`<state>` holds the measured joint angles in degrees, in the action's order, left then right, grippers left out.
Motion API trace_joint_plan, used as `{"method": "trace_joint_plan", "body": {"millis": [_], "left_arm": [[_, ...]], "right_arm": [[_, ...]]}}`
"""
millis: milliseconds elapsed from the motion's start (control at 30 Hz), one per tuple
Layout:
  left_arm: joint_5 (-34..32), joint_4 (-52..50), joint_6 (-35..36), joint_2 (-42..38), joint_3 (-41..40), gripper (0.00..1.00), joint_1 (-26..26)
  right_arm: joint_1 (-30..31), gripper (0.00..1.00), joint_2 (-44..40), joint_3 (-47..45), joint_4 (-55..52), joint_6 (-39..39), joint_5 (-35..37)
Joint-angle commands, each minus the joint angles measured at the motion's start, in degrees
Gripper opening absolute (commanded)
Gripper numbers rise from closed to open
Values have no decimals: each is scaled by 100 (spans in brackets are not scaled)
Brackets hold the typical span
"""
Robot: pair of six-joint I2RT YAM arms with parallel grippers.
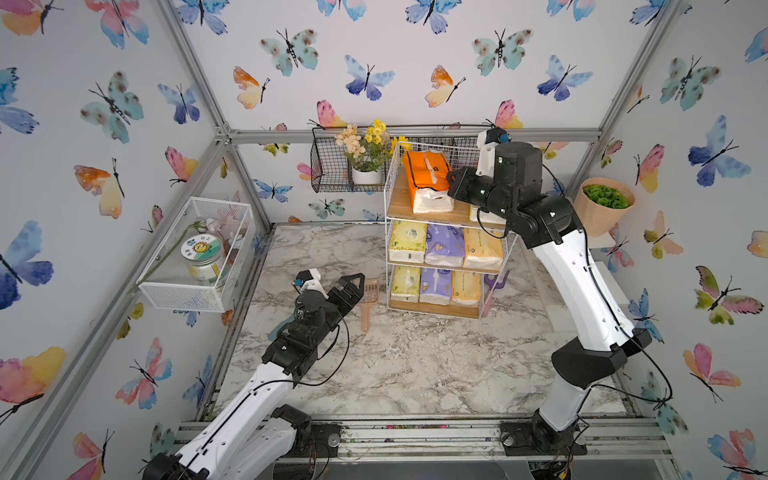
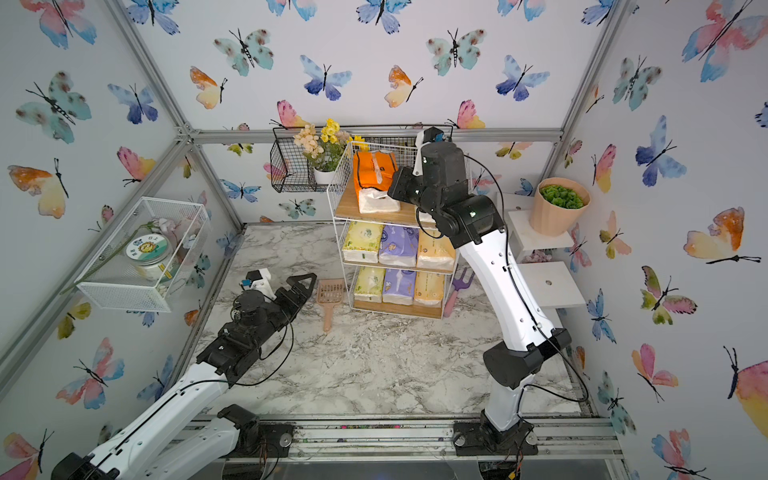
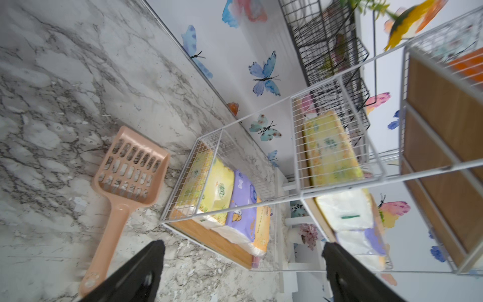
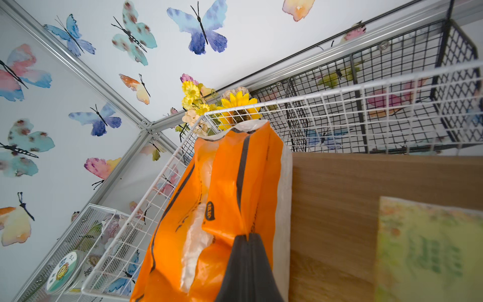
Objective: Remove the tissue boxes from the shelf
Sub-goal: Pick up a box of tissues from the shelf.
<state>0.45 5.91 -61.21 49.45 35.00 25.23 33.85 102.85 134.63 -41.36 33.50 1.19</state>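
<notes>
Right gripper [image 4: 247, 238] at the top tier of the shelf [image 1: 400, 204]: fingers pressed together, pinching a fold of wrapper on the bright orange pack [image 1: 426, 176], which lies on the top board. A pale yellow-green pack [image 4: 428, 248] lies on the same board, apart from it. Middle-tier packs [image 1: 444, 245] and bottom-tier packs [image 1: 435, 285] sit three in a row. Left gripper [image 3: 243, 244] is well above the marble table [image 1: 415, 365], fingers spread wide and empty, near a pink scoop [image 3: 125, 180].

8 tissue pks [image 1: 444, 245] on 3-tier shelf [image 1: 400, 203]
</notes>
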Motion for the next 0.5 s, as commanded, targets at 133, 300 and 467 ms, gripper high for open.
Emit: {"method": "trace_joint_plan", "body": {"millis": [133, 300, 467], "left_arm": [[-186, -344, -689, 25, 1429, 99, 343], [-202, -202, -1052, 500, 2384, 99, 911], [11, 338, -1542, 1078, 2863, 99, 1416]], "right_arm": [[43, 1, -461, -68, 443, 369, -449], [43, 1, -884, -527, 639, 599, -540], [43, 1, -1190, -879, 708, 834, -669]]}}
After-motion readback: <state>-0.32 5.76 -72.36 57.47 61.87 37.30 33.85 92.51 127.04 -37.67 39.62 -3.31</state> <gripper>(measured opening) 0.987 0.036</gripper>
